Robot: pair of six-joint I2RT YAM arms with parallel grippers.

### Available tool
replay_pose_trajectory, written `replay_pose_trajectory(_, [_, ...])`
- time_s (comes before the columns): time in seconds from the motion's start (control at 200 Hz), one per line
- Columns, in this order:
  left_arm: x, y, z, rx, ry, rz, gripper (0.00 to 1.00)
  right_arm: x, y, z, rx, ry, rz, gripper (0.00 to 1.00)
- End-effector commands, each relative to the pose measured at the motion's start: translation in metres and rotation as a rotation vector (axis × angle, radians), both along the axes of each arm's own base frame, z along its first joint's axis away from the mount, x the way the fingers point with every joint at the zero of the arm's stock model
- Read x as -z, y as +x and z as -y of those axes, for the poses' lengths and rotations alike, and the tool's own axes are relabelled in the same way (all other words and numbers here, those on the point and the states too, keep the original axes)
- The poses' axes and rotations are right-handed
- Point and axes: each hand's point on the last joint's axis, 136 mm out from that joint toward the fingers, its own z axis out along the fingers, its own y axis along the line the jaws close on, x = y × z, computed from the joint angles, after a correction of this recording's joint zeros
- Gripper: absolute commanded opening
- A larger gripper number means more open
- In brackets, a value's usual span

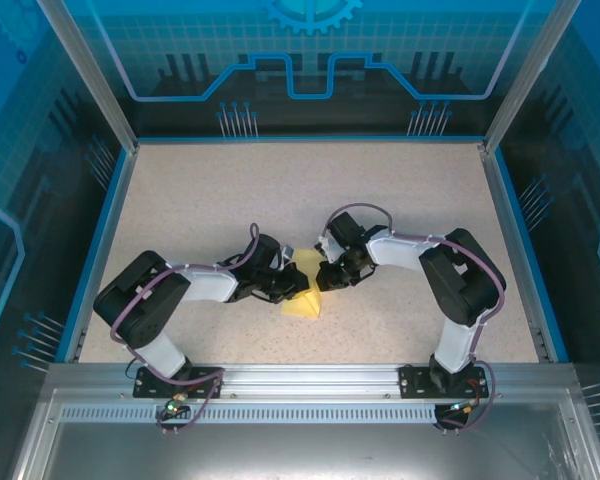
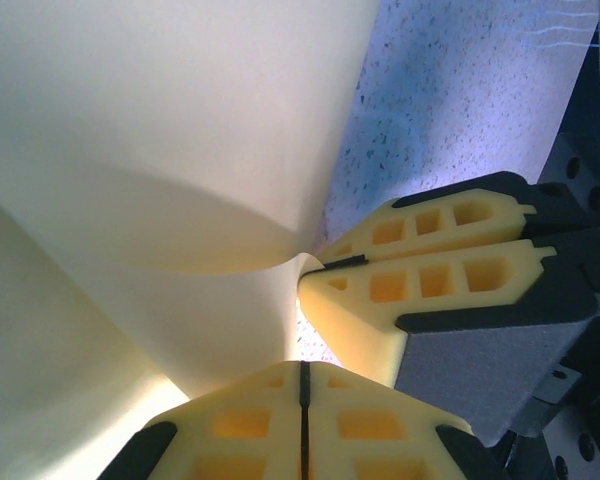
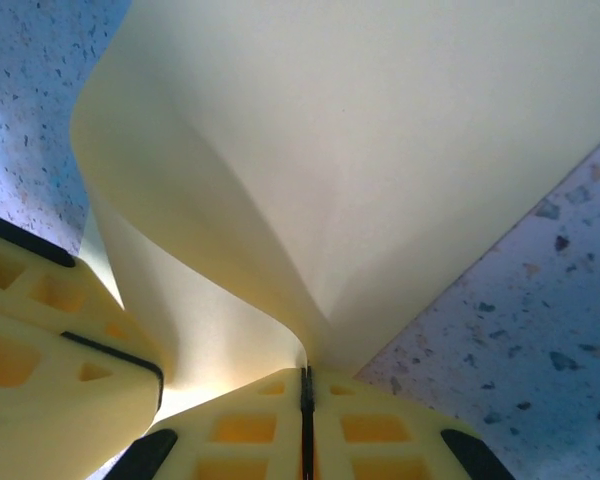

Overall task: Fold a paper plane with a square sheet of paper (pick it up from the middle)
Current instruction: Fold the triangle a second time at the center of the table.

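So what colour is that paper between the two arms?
Plain pale yellow: the paper shows best in the right wrist view.

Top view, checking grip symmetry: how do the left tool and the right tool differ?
The left tool reaches the yellow paper from the left; the right tool reaches it from the right. The left tool sits slightly nearer the arm bases, the right tool slightly farther back. Shared: both are shut, pinching the paper at almost the same spot, fingertips nearly meeting.

The top external camera looks steeply down on the whole table (image 1: 380,200) from behind the arm bases (image 1: 170,375). Both wrist cameras share the yellow paper (image 2: 130,150) at close range.
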Motion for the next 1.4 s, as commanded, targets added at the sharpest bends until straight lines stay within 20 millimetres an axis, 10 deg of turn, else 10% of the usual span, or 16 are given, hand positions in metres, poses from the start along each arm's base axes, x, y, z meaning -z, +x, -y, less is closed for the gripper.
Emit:
replay_pose_trajectory(0.0, [-0.008,-0.001,0.003,0.022,-0.001,0.042,0.08,0.000,0.006,0.002,0.000,-0.016,0.000,0.09])
replay_pose_trajectory(1.395, [0.024,-0.006,-0.007,0.009,0.087,-0.033,0.07,-0.002,0.007,0.006,0.005,-0.034,0.002,0.10])
